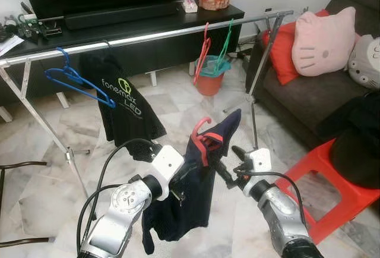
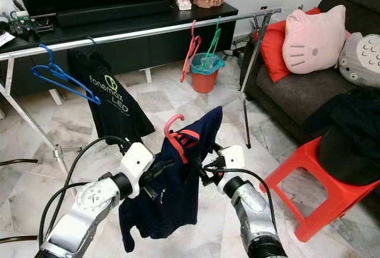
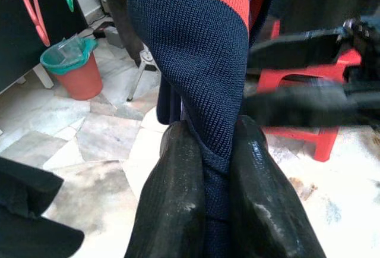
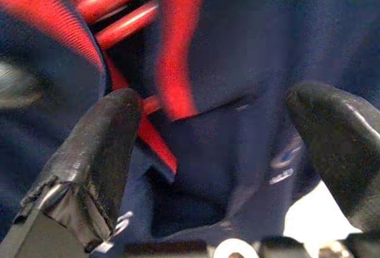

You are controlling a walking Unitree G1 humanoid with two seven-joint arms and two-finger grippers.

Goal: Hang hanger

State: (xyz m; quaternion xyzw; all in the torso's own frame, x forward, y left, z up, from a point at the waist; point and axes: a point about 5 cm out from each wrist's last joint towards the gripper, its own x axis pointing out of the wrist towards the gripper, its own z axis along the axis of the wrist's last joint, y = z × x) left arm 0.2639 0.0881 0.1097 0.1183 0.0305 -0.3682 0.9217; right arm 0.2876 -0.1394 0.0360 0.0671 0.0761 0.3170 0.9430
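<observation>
Carrying step, by the look of it: red hanger [image 1: 202,132] with a navy polo shirt [image 1: 193,192] draped on it, held up in mid-air between the two arms, in front of the robot and well short of the clothes rail [image 1: 148,37].

Left gripper [image 3: 208,169] with fingers [image 3: 175,210] closed on a fold of the navy knit, just below the shirt's red-striped collar. Right gripper [image 4: 214,151] at the other side of the garment, fingers [image 4: 89,157] spread wide around the hanger's red bars and the cloth, not clamped on anything.

Hanger's hook [image 2: 172,122] uppermost, curling over towards the robot's right. Shoulder bar slanting, its far end lifting the shirt's shoulder up and away towards the robot's right and the rail; shirt body hanging straight down towards the marble floor [image 1: 71,127].

Rail running across the room at a slight slant, higher on the right. Already on it: a blue hanger [image 1: 77,79], a black printed T-shirt [image 1: 122,100], a second red hanger [image 1: 202,56] and a green hanger [image 1: 224,47]. Bare stretch of rail between the black shirt and the red hanger.

Next move, judged: raise the hook above rail height, advance to the bare stretch, lower the hook over the bar, then release the cloth.
</observation>
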